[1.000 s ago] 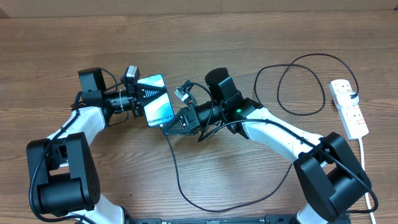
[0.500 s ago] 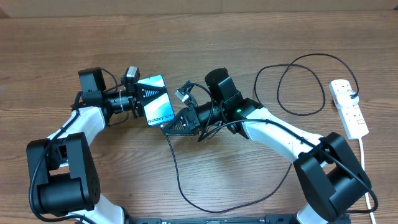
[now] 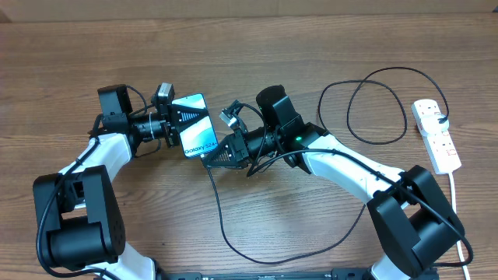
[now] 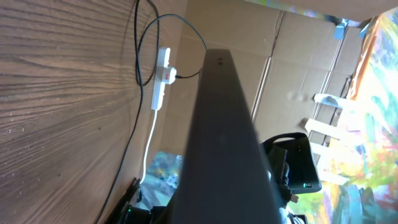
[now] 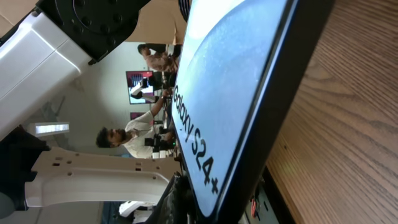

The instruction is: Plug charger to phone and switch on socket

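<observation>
The phone [image 3: 194, 128] is held tilted above the table, its blue screen up and the "Galaxy S24" end toward my right arm. My left gripper [image 3: 177, 124] is shut on its far side; the left wrist view shows only the phone's dark edge [image 4: 224, 137]. My right gripper [image 3: 210, 158] sits at the phone's lower short edge, shut on the charger's tip, which is hidden between the fingers. The phone's screen takes up the middle of the right wrist view [image 5: 230, 93]. The charger cable [image 3: 222, 225] hangs from the gripper and loops along the table to the white socket [image 3: 436, 136] at the right edge.
The charger cable makes a large loop [image 3: 381, 105] just left of the socket. The socket's white cord [image 3: 456, 202] runs toward the front edge. Both arm bases stand at the front of the wooden table [image 3: 272, 47].
</observation>
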`<state>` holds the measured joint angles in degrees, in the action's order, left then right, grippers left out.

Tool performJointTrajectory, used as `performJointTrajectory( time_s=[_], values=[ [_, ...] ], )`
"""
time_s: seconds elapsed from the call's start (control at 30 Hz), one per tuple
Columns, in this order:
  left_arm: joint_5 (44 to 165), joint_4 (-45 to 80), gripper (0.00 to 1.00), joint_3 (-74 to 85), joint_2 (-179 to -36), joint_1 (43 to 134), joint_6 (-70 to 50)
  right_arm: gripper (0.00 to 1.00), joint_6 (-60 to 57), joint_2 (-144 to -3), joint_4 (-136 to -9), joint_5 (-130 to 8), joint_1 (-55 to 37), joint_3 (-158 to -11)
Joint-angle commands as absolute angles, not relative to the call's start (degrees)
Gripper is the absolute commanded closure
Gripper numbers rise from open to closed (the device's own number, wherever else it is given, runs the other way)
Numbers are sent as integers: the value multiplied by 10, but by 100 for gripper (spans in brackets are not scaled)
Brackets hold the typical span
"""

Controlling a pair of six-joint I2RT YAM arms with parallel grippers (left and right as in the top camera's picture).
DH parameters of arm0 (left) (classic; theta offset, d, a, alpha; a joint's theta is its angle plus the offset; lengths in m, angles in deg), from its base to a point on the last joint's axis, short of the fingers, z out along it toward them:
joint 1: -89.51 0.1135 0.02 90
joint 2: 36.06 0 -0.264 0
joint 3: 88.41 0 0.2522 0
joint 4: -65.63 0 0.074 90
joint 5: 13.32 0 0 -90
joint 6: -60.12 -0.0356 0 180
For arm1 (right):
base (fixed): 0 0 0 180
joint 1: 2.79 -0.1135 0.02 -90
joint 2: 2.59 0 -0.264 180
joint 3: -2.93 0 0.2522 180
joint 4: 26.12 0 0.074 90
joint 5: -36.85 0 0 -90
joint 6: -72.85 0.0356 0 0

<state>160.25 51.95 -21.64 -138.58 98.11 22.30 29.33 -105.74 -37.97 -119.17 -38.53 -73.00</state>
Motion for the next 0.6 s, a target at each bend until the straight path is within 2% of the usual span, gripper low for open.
performJointTrajectory(
  time_s=[0.0,0.57],
  values=[
    [1623,521,96,-204,-1368,976,228,96,294,-1055,-378,-1170,-387,-743],
    [1634,524,96,-204,-1368,976,228,96,294,-1055,-378,-1170,-371,-743]
  ],
)
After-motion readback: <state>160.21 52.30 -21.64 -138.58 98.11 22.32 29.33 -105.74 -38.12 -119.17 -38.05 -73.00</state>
